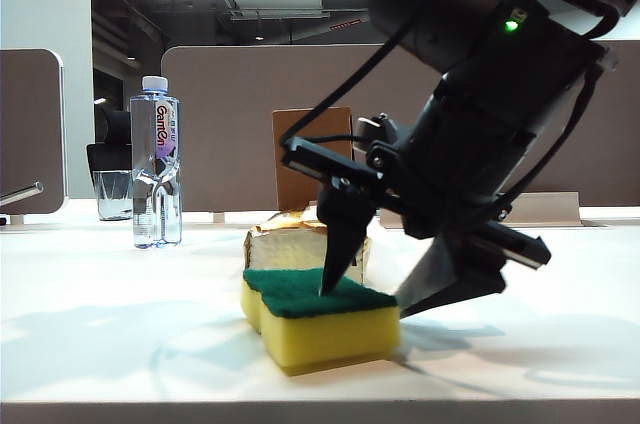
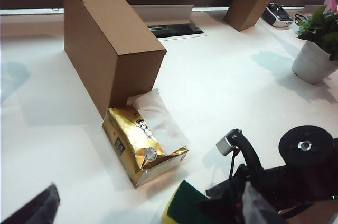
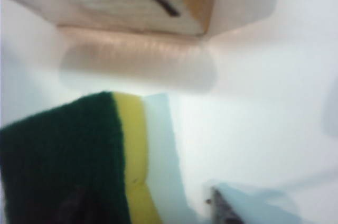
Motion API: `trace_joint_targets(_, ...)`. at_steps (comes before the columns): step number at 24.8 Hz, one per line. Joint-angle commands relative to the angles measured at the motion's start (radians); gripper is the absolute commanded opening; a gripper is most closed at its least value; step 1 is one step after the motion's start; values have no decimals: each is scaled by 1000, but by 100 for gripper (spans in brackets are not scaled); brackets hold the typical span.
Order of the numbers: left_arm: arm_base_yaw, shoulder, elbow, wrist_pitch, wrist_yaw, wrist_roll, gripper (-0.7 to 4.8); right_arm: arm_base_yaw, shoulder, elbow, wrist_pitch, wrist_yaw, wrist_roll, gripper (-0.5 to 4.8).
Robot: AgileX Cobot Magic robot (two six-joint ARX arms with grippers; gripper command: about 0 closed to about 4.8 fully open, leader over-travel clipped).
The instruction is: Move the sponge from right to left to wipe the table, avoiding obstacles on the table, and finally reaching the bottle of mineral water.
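You have the sponge (image 1: 318, 316) lying flat on the table (image 1: 110, 344), green scouring face up, at about 6 o'clock in the exterior view, with the tissue pack (image 1: 300, 241) just behind it at 12 o'clock and the brown cardboard box (image 1: 312, 156) beyond that. Those 2 obstacles sit in a line straight back from the sponge, so it rests on the near side of them. Your right gripper (image 1: 385, 279) hangs over the sponge with its jaws spread apart: 1 finger tip touches the green top, the other hangs off the sponge's right end, so nothing is clamped. The bottle of mineral water (image 1: 156, 162) stands upright at 10 o'clock, well apart from the sponge, so the wipe has far to go. Your left gripper (image 2: 31, 207) shows both dark fingers at the bottom edge of its wrist view, released and holding nothing, staying clear of the path.
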Motion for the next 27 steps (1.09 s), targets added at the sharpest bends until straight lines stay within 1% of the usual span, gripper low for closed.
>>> trace_joint_targets(1, 0, -2, 6, 6, 7, 5, 479, -6, -20, 0, 5, -2, -4, 322)
trace_joint_targets(3, 0, -2, 6, 6, 6, 5, 479, -6, -28, 0, 5, -3, -6, 338)
trace_joint_targets(8, 0, -2, 6, 6, 6, 5, 479, -7, -63, 0, 5, -6, -12, 339)
trace_joint_targets(15, 0, -2, 5, -10, 6, 5, 479, -31, -122, 0, 3, -5, -58, 338)
trace_joint_targets(23, 0, -2, 5, -23, 7, 5, 479, -146, -224, 24, -57, -19, -147, 337)
trace_joint_targets(26, 0, -2, 5, -23, 7, 5, 479, -200, -237, 68, -117, -21, -208, 337)
trace_joint_targets(27, 0, -2, 5, -24, 7, 4, 479, -228, -238, 103, -155, -21, -249, 337)
